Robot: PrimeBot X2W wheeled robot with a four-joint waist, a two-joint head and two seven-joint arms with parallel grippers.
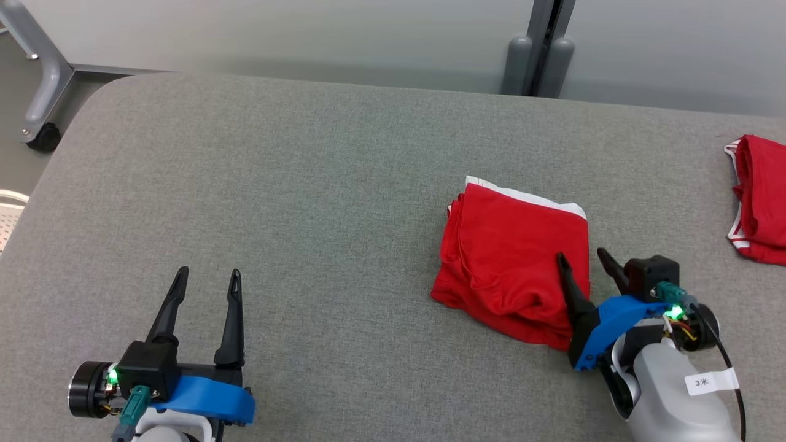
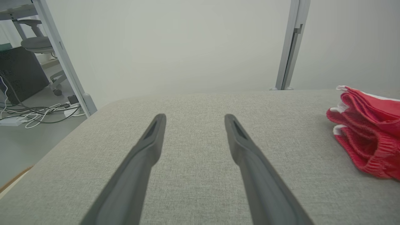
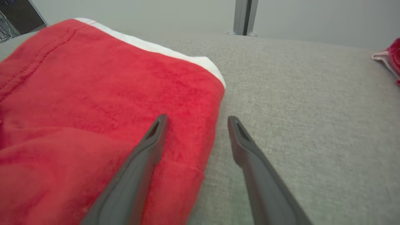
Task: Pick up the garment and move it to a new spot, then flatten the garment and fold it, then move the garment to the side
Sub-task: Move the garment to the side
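While the garment (image 1: 513, 258) is lying folded into a red block right of centre on the surface (image 1: 307, 184), the right pincer (image 1: 581, 254) is sitting at its right-hand edge, fingers spread wide and gripping nothing. Key relation: that edge is running between the two fingers. In the right wrist view the left finger is lying over red cloth and the right finger over bare grey surface just beside it, so the pincer is straddling the side edge, not the middle. Cannot tell whether the tips are touching the cloth. Garment's long axis is running roughly away from the robot, slightly tilted, with the white band at the far end and bunched folds at the near end. The fingers are pointing along that same line. Left pincer (image 1: 209, 271) is hovering at lower left, also spread and empty, well apart from the garment, which is lying off to its right. Right arm is clearly sitting nearer. Judging by the fold, the task is looking to be at the move-to-the-side step, probably calling for closing on that edge. Another red garment (image 1: 761, 202) is lying at the surface's far right, well apart.
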